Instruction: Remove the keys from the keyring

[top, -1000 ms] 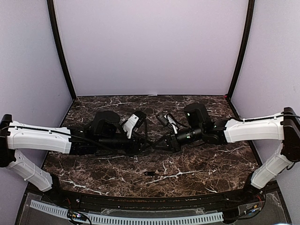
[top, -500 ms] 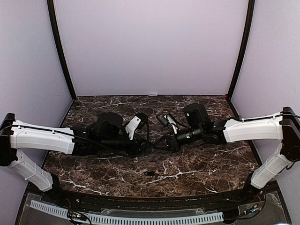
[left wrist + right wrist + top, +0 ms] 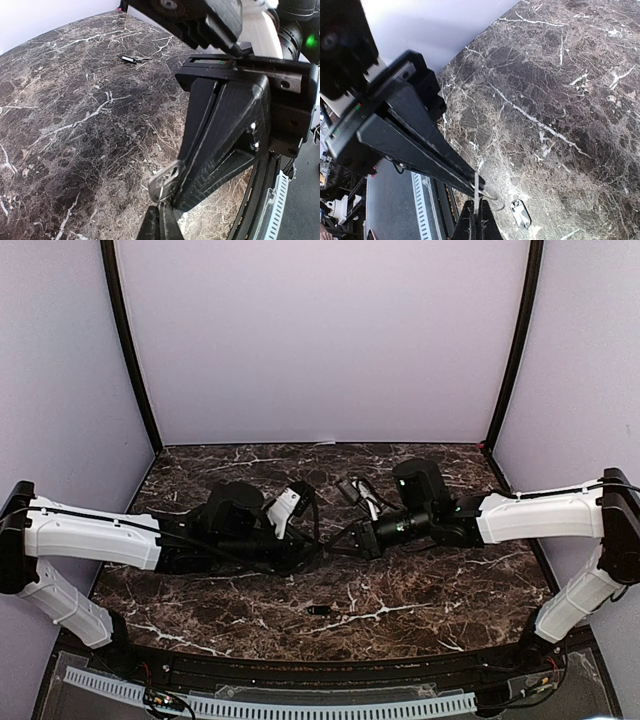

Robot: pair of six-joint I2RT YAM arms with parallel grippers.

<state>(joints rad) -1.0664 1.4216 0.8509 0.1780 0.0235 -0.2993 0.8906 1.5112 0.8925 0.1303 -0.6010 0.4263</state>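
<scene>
While the left hand [image 3: 161, 222] and the right hand [image 3: 478, 220] both pinch the springy keyring [image 3: 476, 186] above the surface [image 3: 420, 600], we judge its dangling key [image 3: 520, 214] light, stiff and slippery, best gripped across its flat head; a loose key [image 3: 320, 610] lies apart on that surface.
</scene>
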